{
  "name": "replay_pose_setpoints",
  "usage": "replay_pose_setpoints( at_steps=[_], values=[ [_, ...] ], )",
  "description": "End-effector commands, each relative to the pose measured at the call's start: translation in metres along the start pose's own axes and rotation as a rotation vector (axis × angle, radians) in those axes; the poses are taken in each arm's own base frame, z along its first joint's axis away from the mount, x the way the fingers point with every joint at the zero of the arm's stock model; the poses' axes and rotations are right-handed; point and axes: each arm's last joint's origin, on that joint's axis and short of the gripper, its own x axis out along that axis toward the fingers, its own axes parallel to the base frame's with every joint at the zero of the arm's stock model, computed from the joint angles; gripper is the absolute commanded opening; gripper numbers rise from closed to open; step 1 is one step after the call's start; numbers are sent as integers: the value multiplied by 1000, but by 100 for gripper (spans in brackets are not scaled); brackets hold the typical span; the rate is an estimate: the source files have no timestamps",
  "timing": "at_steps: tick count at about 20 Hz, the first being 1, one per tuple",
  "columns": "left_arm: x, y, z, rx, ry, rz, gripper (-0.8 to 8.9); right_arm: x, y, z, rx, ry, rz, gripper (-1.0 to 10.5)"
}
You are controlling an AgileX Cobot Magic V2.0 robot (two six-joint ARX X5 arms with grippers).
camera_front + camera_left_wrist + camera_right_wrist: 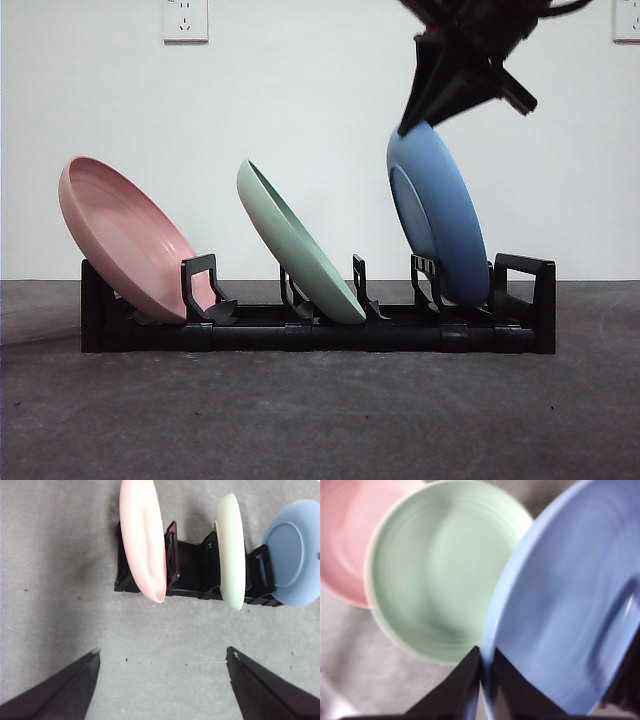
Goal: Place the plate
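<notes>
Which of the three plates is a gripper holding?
The blue plate, pinched at its rim by the right gripper; the pink and green plates lean in the rack untouched.

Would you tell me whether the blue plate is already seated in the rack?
Seated: the blue plate stands on edge in the rack, its end slot, while the right gripper grips its rim.

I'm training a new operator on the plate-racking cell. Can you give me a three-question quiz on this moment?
1. True or false: the blue plate already stands with its lower edge in the black rack.
2. Which gripper grips the blue plate's rim? A) left B) right C) neither
3. Fill in: between the pink plate and the blue plate stands the ____ plate.

Key:
1. True; its lower edge sits in the end slot.
2. B; the right gripper is shut on the rim, while the left gripper hangs open away from the rack.
3. Green.
</notes>
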Motion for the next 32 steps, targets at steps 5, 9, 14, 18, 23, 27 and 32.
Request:
replay_pose_setpoints(
  at_steps=[5,9,14,18,23,27,32],
  values=[
    [-4,-3,4,19,-20,-10,404,-69,49,6,-84,-59,235,10],
    [-4,-3,4,19,-20,-10,404,-106,75,-11,-224,-110,404,10],
    [-4,-3,4,19,-20,-10,404,-156,112,-63,-429,-273,429,11],
    [-4,-3,4,19,-20,-10,404,-161,109,-125,-529,-402,377,11],
    [-4,-3,4,19,-20,-9,404,-135,86,-196,-531,-467,305,11],
    [-4,-3,5,18,-18,-9,404,-96,72,-233,-553,-310,237,11],
    [-3,-3,5,18,-16,-8,404,-55,86,-257,-830,-55,58,11]
  ],
)
